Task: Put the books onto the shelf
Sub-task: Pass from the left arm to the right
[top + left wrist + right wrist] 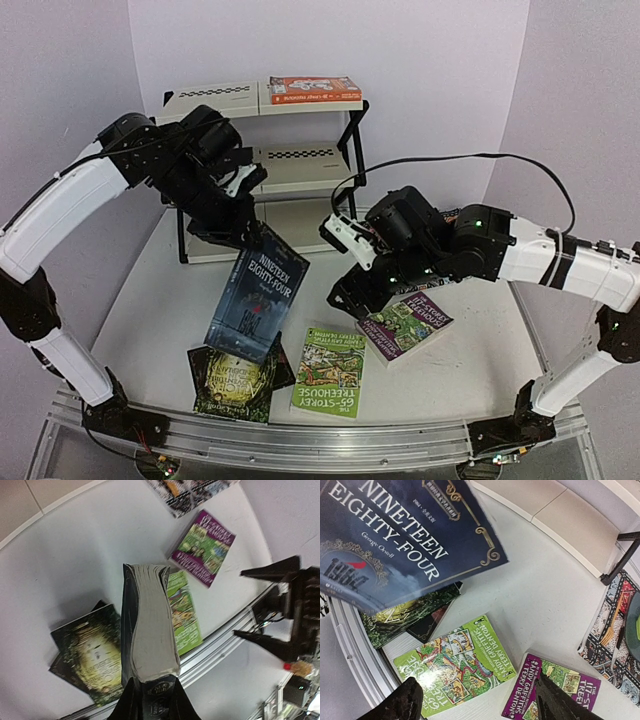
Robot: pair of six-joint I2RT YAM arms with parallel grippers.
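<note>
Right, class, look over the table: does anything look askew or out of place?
The dark blue book hangs tilted from the left gripper, off the table. The green-gold book lies crooked over a black book.

Top camera is sitting high behind the arm bases, looking down and forward across the whole table (pixel 150 295) to the shelf (pixel 300 158); farthest, widest view. Left wrist camera is looking straight down the page edge of the dark blue book (pixel 152 625), very near it, with the table well below. Right wrist camera is hanging nearer the table, facing down. All three are sharing the green book (pixel 328 372), purple book (pixel 405 325) and green-gold book (pixel 235 385). Patterned mat (pixel 607 625) is edging the right wrist view; the blurred strip atop the left wrist view is probably the same.
</note>
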